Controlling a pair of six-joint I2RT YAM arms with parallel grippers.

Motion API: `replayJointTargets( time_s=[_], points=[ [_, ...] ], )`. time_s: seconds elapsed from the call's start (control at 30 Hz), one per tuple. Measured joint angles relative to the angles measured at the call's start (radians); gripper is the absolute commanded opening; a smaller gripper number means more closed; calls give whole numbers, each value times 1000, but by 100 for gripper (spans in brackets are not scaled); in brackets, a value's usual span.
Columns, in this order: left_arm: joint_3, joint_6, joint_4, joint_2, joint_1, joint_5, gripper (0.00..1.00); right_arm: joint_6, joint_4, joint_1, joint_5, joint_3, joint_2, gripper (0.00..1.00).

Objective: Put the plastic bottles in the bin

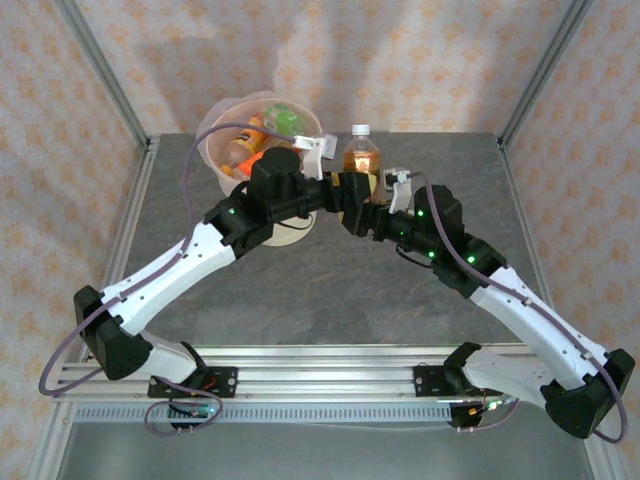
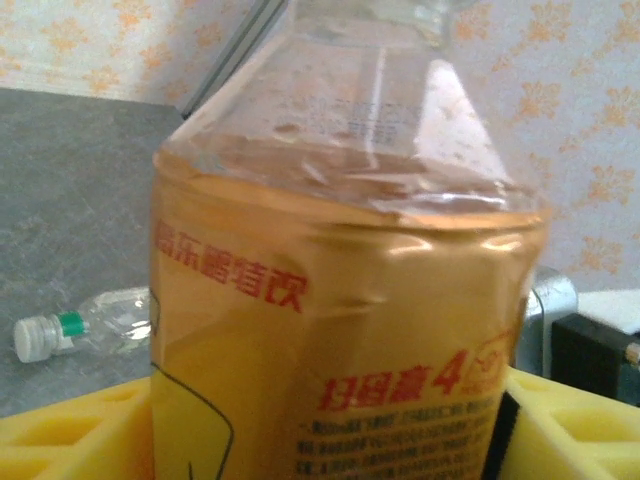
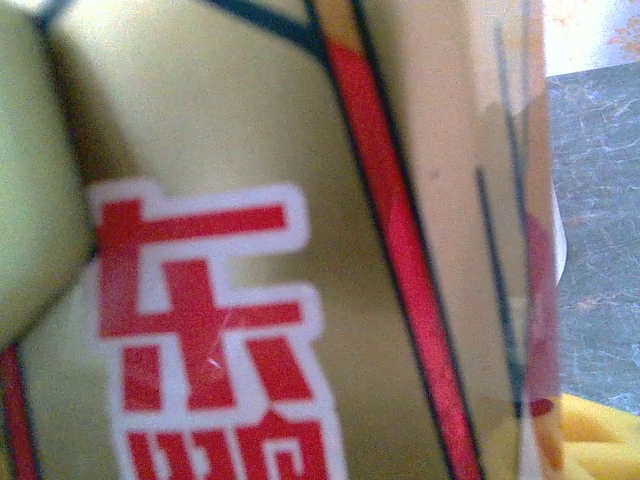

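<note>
So the upright orange-tinted plastic bottle (image 1: 362,152) with the white cap stands just right of the round cream-white plastic bin (image 1: 212,140), wedged between both arms. Right gripper (image 1: 383,197) looks clamped on its label, yellow finger (image 3: 600,440) tight against it. Left gripper (image 1: 345,192) has its yellow fingers (image 2: 70,435) flanking the body, but I can't tell if they're squeezing. The bottle's base is hidden behind the grippers. Another clear bottle (image 2: 85,325) lies on the grey table (image 1: 330,290).

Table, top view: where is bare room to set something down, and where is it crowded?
Free: the table between left arm and right arm; its far right corner. Crowded: around the bin and the bottle.
</note>
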Motion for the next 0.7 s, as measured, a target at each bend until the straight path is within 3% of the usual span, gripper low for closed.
replayJointTargets(
  time_s=[0.1, 0.27, 0.37, 0.53, 0.7],
  points=[
    [1, 3, -3, 0, 0, -2, 52, 0, -2, 2, 4, 0, 0, 61],
    [6, 9, -23, -3, 0, -16, 47, -9, -16, 5, 19, 3, 0, 88],
    [18, 31, -45, -12, -5, -38, 45, -21, -37, 22, 23, 6, 0, 100],
    [60, 95, -135, -43, -12, -121, 37, -31, -63, 28, 40, 12, -8, 99],
    [117, 137, -216, -64, 5, -192, 37, -34, -75, 39, 41, 39, -29, 99]
  ],
)
